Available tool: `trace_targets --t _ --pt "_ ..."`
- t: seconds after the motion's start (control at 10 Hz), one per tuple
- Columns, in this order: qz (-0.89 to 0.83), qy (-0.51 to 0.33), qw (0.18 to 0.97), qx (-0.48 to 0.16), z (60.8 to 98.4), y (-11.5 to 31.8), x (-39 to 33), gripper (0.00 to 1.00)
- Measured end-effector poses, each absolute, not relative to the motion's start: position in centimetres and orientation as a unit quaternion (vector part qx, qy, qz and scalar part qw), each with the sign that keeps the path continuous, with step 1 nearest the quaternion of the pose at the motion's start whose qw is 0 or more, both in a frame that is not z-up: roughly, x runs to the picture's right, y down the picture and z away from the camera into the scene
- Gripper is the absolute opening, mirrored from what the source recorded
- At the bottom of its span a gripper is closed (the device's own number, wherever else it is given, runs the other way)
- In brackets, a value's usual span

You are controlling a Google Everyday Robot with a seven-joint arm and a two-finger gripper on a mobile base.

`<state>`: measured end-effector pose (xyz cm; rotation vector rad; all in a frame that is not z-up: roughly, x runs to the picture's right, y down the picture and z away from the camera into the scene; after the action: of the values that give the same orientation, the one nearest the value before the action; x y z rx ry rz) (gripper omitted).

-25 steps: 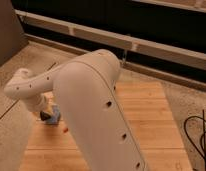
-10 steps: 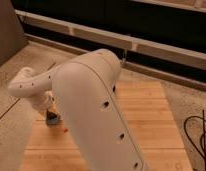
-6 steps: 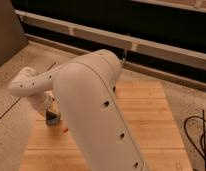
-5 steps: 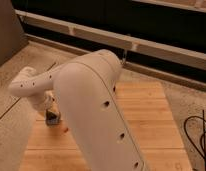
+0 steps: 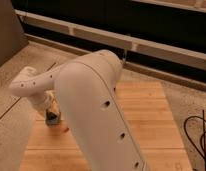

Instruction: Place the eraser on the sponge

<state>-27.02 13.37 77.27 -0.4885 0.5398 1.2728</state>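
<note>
Camera view gives you the end effector (image 5: 51,113) at the left of the scene, over the left part of the wooden tabletop (image 5: 146,117). It hangs from a white wrist link that reaches left and then bends down. You cannot tell how far open it is, or whether it has hold of anything; its tip is a dim shape against the wood.

Right under that tip you see a small bluish-dark patch lying on the wood, which fits the sponge (image 5: 52,120). The end effector is at it or above it; whether they touch is not clear. You cannot pick out the eraser as a separate shape: the dark part of that patch may belong to it, but that cannot be told.

Just to the right of the patch, a little nearer to you, a thin orange-red piece (image 5: 66,129) lies on the boards, close beside the arm's edge.

The big white arm (image 5: 96,115) fills the middle of the scene, running from the lower right up to a rounded elbow and hiding much of the tabletop behind it. Around the wood is speckled floor (image 5: 18,75). A black cable (image 5: 196,132) loops at the right edge. Behind, a pale rail (image 5: 146,46) crosses a dark wall, and a grey panel (image 5: 6,30) stands at the upper left.
</note>
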Motion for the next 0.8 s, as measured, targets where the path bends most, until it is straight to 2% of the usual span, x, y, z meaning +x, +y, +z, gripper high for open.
trace_targets --t 0.5,0.8 --pt "0.583 0.244 0.742 -0.224 77.2 13.2 -27.1 0.79" --pt "0.585 0.201 0.755 -0.218 75.7 10.6 -28.8 0.79"
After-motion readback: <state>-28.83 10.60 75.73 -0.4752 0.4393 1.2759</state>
